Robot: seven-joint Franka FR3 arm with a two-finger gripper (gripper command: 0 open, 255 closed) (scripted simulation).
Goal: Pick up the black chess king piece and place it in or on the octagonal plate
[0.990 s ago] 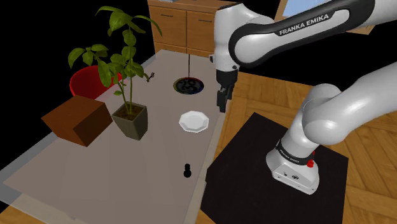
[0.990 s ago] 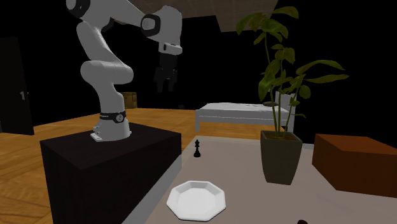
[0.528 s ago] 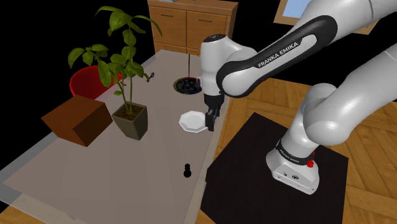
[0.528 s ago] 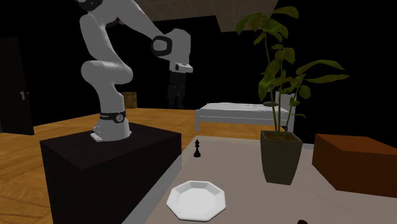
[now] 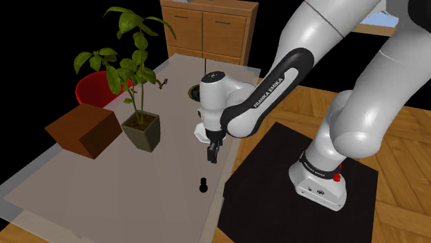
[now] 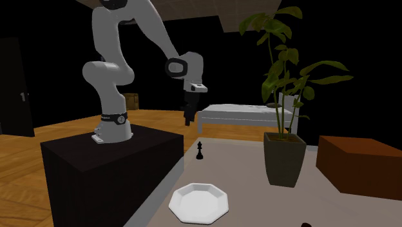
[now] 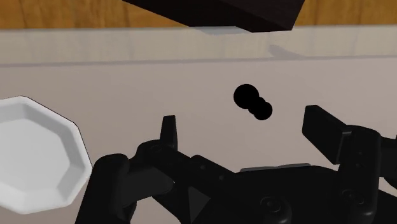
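Grey tabletop [image 5: 159, 179]: black king [image 5: 203, 185] stands below parted jaws, untouched.

Open counter [image 7: 127, 76] lies ahead of the fingers [image 7: 168, 132]; only the chess king [image 7: 252, 102] stands there (octagonal plate [image 7: 32, 153] off to one side).

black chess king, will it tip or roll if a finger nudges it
Probably tips easily: the king stands upright, tall and slim. Once down, its rounded body would likely roll on the table. Looks solid, so likely stiff when clasped.
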